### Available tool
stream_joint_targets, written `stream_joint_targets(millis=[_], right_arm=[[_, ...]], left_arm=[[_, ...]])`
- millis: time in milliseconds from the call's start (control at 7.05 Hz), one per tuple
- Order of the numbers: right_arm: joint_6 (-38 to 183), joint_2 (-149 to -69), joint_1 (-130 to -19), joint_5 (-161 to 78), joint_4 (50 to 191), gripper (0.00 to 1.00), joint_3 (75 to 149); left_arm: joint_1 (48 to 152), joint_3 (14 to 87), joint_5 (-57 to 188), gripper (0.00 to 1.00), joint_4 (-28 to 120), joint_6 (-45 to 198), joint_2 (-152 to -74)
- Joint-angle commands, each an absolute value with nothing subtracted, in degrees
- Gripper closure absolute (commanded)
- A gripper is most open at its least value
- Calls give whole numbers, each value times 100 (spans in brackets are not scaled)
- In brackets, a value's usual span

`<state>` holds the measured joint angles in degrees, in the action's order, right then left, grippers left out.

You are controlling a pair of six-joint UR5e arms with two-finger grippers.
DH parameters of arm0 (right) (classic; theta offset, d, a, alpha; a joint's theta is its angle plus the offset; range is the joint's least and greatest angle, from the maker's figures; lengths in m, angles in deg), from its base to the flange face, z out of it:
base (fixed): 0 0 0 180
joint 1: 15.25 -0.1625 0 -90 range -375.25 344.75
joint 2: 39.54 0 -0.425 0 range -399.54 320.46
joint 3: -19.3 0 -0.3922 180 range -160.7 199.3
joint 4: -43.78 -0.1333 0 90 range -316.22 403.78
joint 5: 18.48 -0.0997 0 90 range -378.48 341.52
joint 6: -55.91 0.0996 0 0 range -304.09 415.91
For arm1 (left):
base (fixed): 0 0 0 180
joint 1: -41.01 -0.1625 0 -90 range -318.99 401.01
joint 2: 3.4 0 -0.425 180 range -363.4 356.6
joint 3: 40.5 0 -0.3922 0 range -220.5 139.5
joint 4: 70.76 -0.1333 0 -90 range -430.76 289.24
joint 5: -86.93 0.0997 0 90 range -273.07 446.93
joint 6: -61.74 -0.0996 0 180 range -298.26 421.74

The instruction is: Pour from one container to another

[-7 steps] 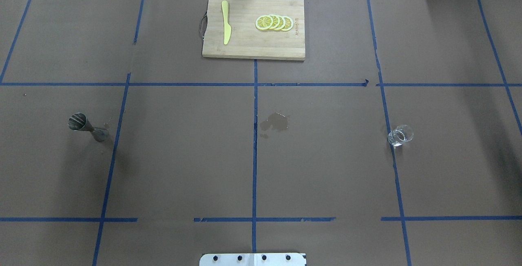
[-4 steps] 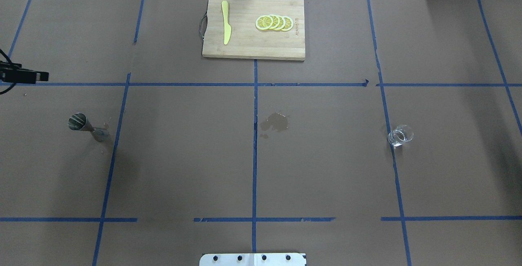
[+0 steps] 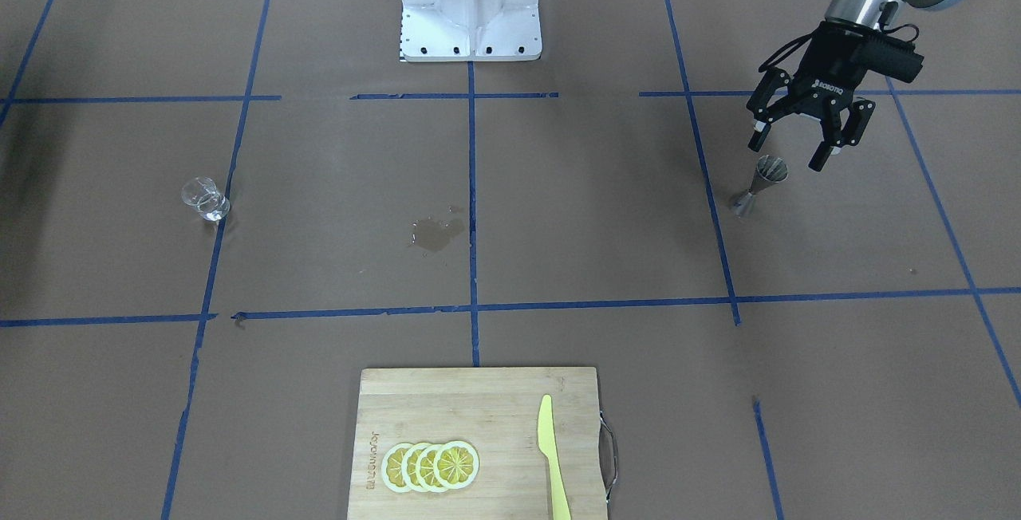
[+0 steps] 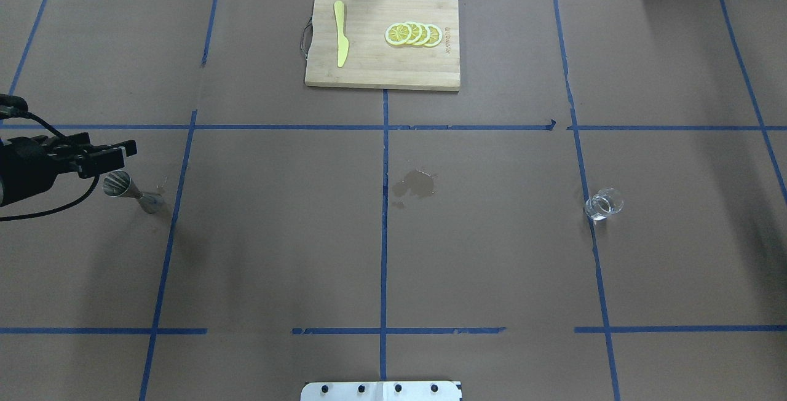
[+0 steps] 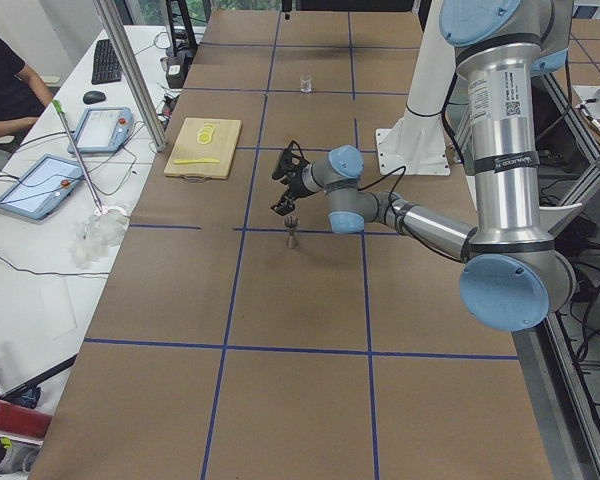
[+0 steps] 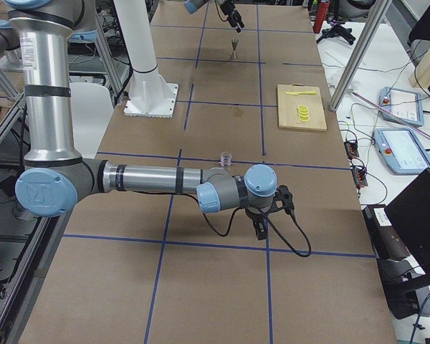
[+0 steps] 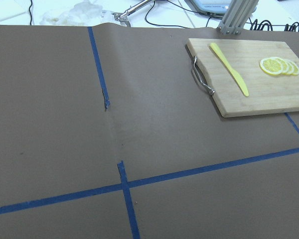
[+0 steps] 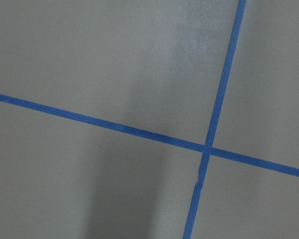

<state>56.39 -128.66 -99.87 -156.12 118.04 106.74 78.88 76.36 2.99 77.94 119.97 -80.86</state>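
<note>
Left hand (image 3: pixel 786 155) arrived above jigger (image 3: pixel 758 185), splayed wide; right hand (image 6: pixel 261 228) only in side view, open.

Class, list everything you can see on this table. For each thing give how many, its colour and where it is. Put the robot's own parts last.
glass cup: one, clear, upright on the robot's right side
jigger: one, silvery, upright on the robot's left side
cutting board: one, pale wood, at the far middle edge
lemon slices: four, yellow, overlapping on the board
knife: one, yellow, flat on the board
wet patch: one, dark, table centre
table: one, brown, blue tape lines
left gripper: one, black, open, close above the jigger
right gripper: one, black, beyond the cup; open
</note>
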Motion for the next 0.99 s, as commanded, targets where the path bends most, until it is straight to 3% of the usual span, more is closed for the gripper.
stream_joint_targets(millis=[0,567,851], right_arm=[[5644,-12875,-9980,-15621,11804,0,10666],[5626,-12848,-9918,-15612,11804,0,10535],[5626,-12831,-9918,-15612,11796,0,10517]], left_arm=[[7199,8069,1516,0,7786,12027,-7409],[5381,7694,3493,2,7646,13764,-7090],[5175,7474,4057,1,7655,14073,-7072]])
